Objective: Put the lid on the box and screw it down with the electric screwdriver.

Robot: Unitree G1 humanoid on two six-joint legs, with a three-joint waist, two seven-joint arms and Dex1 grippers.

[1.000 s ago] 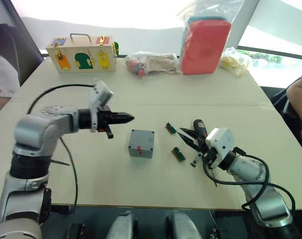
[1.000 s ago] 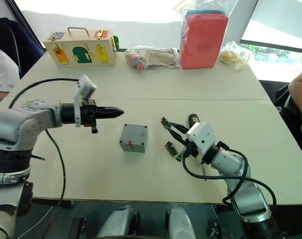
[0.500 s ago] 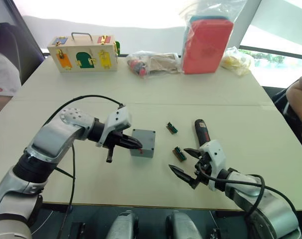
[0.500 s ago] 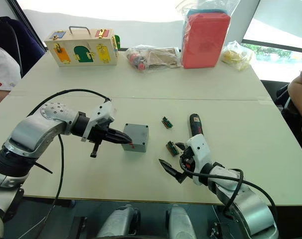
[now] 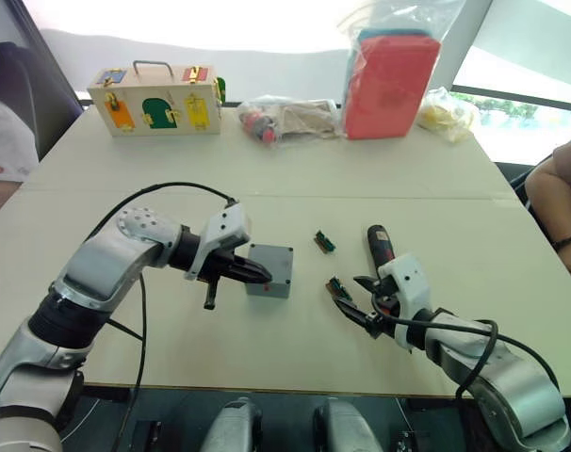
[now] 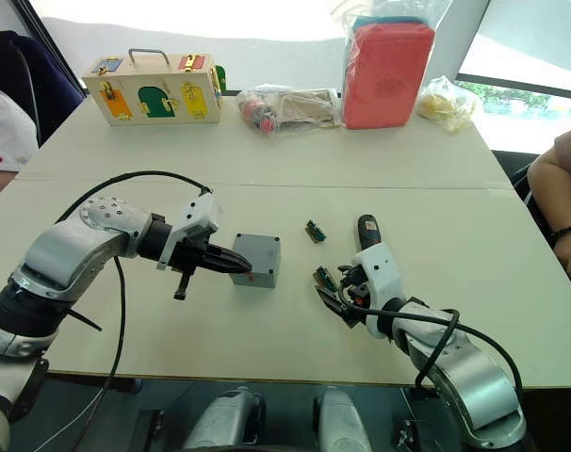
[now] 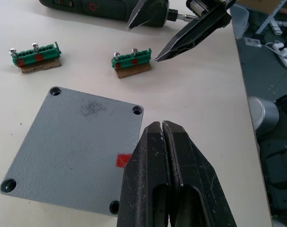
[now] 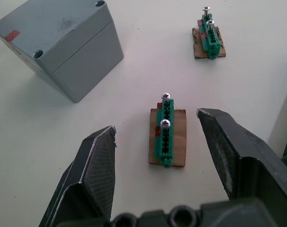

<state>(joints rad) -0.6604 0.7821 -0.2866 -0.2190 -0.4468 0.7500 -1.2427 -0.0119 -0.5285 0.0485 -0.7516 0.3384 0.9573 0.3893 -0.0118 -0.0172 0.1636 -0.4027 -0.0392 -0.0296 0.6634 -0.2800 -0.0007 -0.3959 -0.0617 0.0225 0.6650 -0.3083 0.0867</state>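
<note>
Two grippers have closed in on the middle of the pale table (image 5: 125, 169) within the last second. The left gripper (image 5: 257, 275), pointing across the table a second ago, now sits low with its black fingers pressed together and empty, tips over the near edge of the lid (image 7: 77, 151), a flat grey plastic plate with corner screw holes and a red mark. That lid already rests on the box (image 5: 269, 270), the small grey square plastic enclosure, so seating looks done and the left arm seems placed to steady it.

The right gripper (image 8: 157, 142) has come down lower over the table since half a second ago. Its fingers stand wide apart, holding nothing, straddling a small green connector piece (image 8: 165, 137) on brown card that carries two screws. A second green connector piece (image 8: 210, 35) lies farther off. I judge a screw pick-up comes next; no screw is in the lid holes yet.

The electric screwdriver (image 5: 378, 243), a slim black cylinder with a red band, lies untouched beside the right wrist. Its label is too small to read. No other writing is legible.
</note>
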